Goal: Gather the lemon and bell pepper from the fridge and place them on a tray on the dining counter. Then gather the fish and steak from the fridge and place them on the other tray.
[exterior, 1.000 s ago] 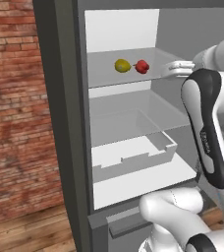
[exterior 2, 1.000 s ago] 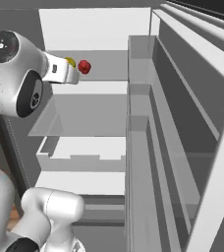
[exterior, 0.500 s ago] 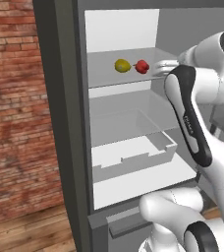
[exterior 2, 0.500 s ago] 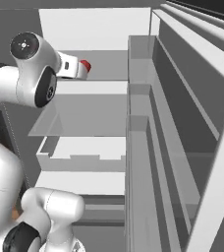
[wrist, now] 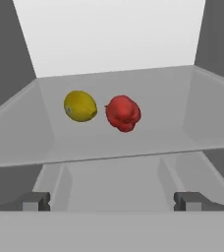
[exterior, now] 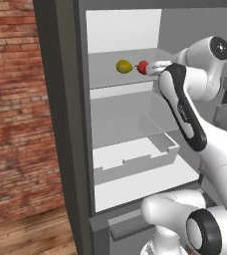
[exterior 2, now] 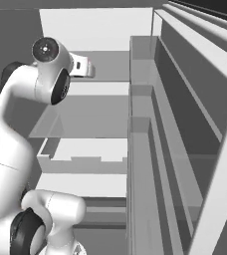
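Observation:
The fridge [exterior: 60,124] stands open, white inside. On its upper glass shelf [wrist: 133,142] lie the yellow lemon [exterior: 124,66] and, just right of it, the red bell pepper [exterior: 143,66]. My gripper [exterior: 154,66] hovers at shelf height right beside the pepper, pointing at it. In the hand view the lemon [wrist: 80,106] and pepper [wrist: 123,112] sit side by side ahead of the gripper [wrist: 112,201], whose fingertips [wrist: 35,201] stand wide apart with nothing between them. The fish, steak, trays and dining counter are out of view.
Below the top shelf is a second glass shelf, then a white drawer [exterior: 135,154] sitting fully inside. The fridge door's shelves [exterior 2: 150,124] stand close on the right. A brick wall [exterior: 16,124] lies to the fridge's left.
The arm has swung and carried the open gripper leftward along the top shelf, closer to the bell pepper. Lemon and pepper have not moved.

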